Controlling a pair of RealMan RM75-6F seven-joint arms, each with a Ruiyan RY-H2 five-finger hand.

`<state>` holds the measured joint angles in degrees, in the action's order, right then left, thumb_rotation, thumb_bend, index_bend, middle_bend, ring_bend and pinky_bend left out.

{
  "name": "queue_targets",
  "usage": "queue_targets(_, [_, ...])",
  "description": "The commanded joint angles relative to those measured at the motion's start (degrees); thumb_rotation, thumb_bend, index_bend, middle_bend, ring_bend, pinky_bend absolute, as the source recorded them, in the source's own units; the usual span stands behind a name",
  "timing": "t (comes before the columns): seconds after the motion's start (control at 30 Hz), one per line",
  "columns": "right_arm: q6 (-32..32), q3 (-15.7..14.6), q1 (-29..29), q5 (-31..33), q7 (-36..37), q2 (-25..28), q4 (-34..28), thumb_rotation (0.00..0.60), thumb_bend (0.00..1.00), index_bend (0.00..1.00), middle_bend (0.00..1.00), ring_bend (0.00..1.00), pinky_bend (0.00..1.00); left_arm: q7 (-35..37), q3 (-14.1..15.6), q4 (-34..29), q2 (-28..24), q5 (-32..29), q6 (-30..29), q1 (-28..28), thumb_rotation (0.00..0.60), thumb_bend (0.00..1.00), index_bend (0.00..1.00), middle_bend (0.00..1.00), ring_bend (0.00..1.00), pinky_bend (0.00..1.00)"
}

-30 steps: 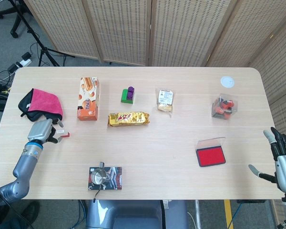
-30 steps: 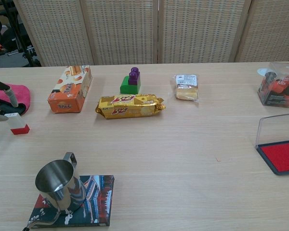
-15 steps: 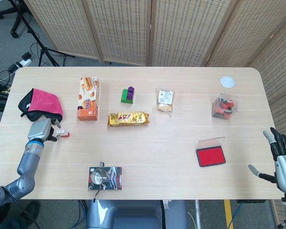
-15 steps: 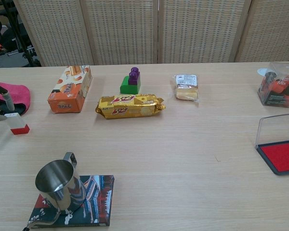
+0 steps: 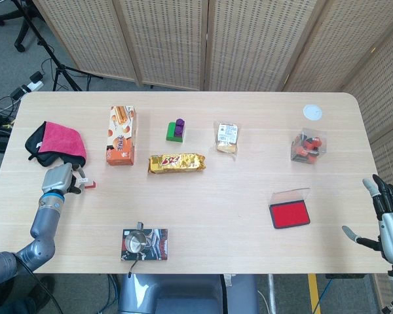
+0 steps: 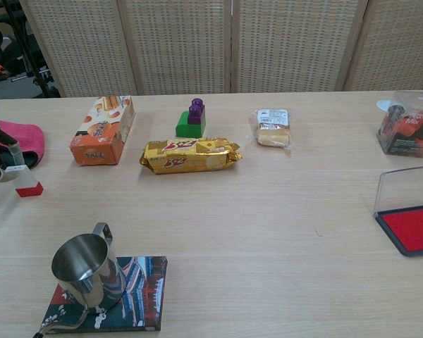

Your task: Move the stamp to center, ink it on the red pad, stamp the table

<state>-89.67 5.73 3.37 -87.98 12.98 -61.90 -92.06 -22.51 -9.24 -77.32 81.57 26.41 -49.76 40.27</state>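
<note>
The small white stamp with a red base (image 6: 27, 180) stands upright on the pale wooden counter (image 5: 223, 190) near its left edge, just right of the pink cloth on a black bundle (image 5: 56, 142). The left hand (image 5: 57, 178) is right against the stamp, with fingertips (image 6: 14, 151) touching its white top in the chest view — whether it is truly grasping the stamp or only resting on it, I cannot tell. The stamp's base sits on the counter.

Well apart, on the right side, the red ink pad in a dark tray with its clear lid raised (image 5: 289, 214) lies flat and uncovered. The right hand (image 5: 388, 219) hangs over the counter's right edge, near the front corner, released, fingers spread and holding nothing.

Across the far half lie an orange snack box (image 5: 121, 135), a green block with a purple piece on top (image 5: 176, 130), a gold foil snack packet (image 5: 176, 162), a small clear-wrapped pastry (image 5: 226, 137) and a clear box of red and black pieces (image 5: 308, 146). At the near edge a steel pitcher (image 6: 81, 271) stands on a dark patterned mat (image 6: 137, 296).
</note>
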Motion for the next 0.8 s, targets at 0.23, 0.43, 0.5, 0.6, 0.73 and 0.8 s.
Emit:
queue_targets(0.23, [0.11, 0.06, 0.01, 0.13, 0.86, 0.26, 0.10, 0.600, 0.00, 0.01, 0.00, 0.00, 0.00, -1.17, -0.22, -1.28, -0.28, -0.53, -0.97, 0.36, 0.600, 0.36, 0.57, 0.98, 1.00, 0.93])
queue_targets(0.43, [-0.07, 0.01, -0.09, 0.01, 1.15, 0.36, 0.07, 0.600, 0.00, 0.01, 0.00, 0.00, 0.00, -0.64, -1.42, -4.54, -2.69, -0.84, -1.50, 0.34, 0.600, 0.36, 0.58, 0.98, 1.00, 0.93])
queue_targets(0.5, [-0.11, 0.03, -0.11, 0.01, 1.22, 0.39, 0.06, 0.600, 0.00, 0.01, 0.00, 0.00, 0.00, -0.43, -1.96, -6.93, -4.27, -0.90, -1.63, 0.36, 0.600, 0.36, 0.58, 0.98, 1.00, 0.93])
queue_targets(0.6, [0.04, -0.02, -0.03, -0.05, 1.16, 0.40, -0.01, 0.600, 0.00, 0.01, 0.00, 0.00, 0.00, 0.12, -4.49, -17.44, -10.25, -1.41, -1.56, 0.98, 0.600, 0.36, 0.58, 0.98, 1.00, 0.93])
queue_targets(0.73, [-0.19, -0.12, -0.10, -0.38, 1.08, 0.41, -0.15, 0.600, 0.00, 0.01, 0.00, 0.00, 0.00, -3.43, -5.38, -27.49, -14.50, -2.29, -5.31, 3.10, 0.600, 0.36, 0.58, 0.98, 1.00, 0.93])
queue_targets(0.8, [-0.24, -0.09, -0.13, -0.32, 1.22, 0.45, -0.16, 0.600, 0.00, 0.01, 0.00, 0.00, 0.00, -6.03, -6.14, -33.18, -15.58, -4.44, -6.77, 5.52, 0.600, 0.36, 0.58, 0.98, 1.00, 0.93])
